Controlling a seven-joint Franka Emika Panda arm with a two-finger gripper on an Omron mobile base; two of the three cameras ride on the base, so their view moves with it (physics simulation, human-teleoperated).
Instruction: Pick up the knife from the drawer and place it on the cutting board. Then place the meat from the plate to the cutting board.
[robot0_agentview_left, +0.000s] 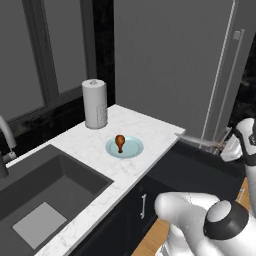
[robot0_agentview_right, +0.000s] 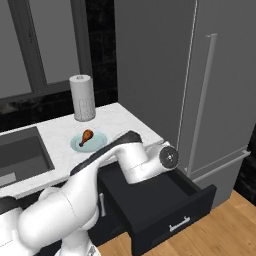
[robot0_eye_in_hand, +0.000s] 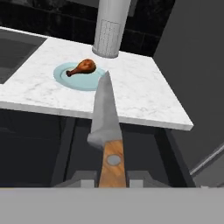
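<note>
- Gripper fingers clamp the knife by its tan handle, blade pointing away from them.
- Open drawer lies beneath the fingers.
- Drumstick on teal plate, beyond the blade tip.

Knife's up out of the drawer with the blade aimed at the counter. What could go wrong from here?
1. The knife is gripped only at the wooden handle end by the gripper, so the long blade may pivot or slip during a swing.
2. Its tip points toward the plate and meat; a low pass could knock them.
3. The drawer stands open below, so a descending arm could hit it.
</note>
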